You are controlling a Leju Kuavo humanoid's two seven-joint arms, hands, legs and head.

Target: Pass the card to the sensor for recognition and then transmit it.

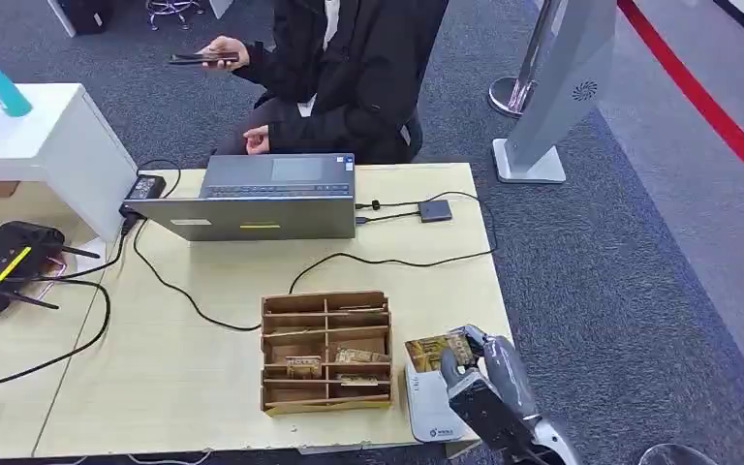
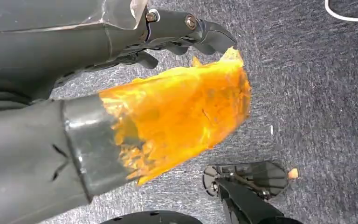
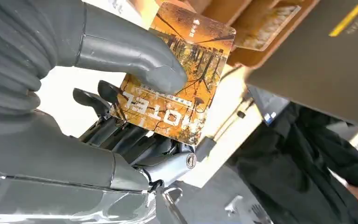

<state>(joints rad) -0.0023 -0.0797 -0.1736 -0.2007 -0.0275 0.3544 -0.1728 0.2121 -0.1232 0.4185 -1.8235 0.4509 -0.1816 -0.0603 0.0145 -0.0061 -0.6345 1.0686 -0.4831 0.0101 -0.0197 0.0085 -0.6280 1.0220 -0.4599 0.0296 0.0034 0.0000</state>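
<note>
At the lower right of the head view, the card (image 1: 430,351) is pinched flat between thumb and fingers of the right hand (image 1: 473,373), held above the white sensor (image 1: 428,407), presumably for reading. The left hand (image 2: 168,84) hangs over carpet; it is open and empty.

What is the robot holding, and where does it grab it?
The right hand holds an orange printed hotel card, pinched flat between thumb and fingers near one edge. The left hand holds nothing.

laptop (image 1: 263,203): 1 | wooden organizer (image 1: 326,351): 1 | router (image 1: 5,263): 1 | person (image 1: 349,68): 1
</note>
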